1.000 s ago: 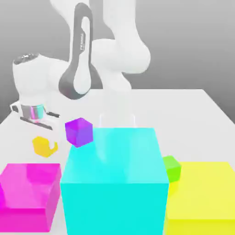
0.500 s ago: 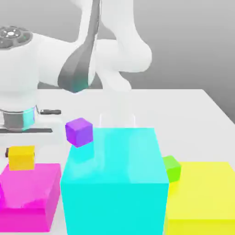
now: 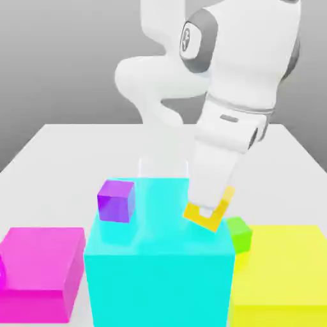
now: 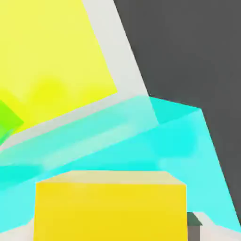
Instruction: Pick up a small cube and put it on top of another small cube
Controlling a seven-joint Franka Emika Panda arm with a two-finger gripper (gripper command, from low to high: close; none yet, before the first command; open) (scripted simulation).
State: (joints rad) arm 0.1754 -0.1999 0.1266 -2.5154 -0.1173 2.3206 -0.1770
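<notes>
1. Exterior view: the small cube [image 3: 206, 215], yellow-orange and tilted, sits clamped in the claw [image 3: 207, 207], raised above the top of the big cyan block [image 3: 159, 255] near that block's edge on the exterior view's right.
2. Hand view: the small cube [image 4: 110, 207] sits close to the lens, with the cyan block [image 4: 179, 136] behind it.
3. A small green cube [image 3: 239, 233] rests just beside the cyan block, against the large yellow block [image 3: 284, 271].
4. A small purple cube [image 3: 116, 200] lies near the cyan block's corner on the exterior view's left.
5. A magenta block [image 3: 39, 268] stands on the white desk [image 3: 57, 166], further to the exterior view's left.
</notes>
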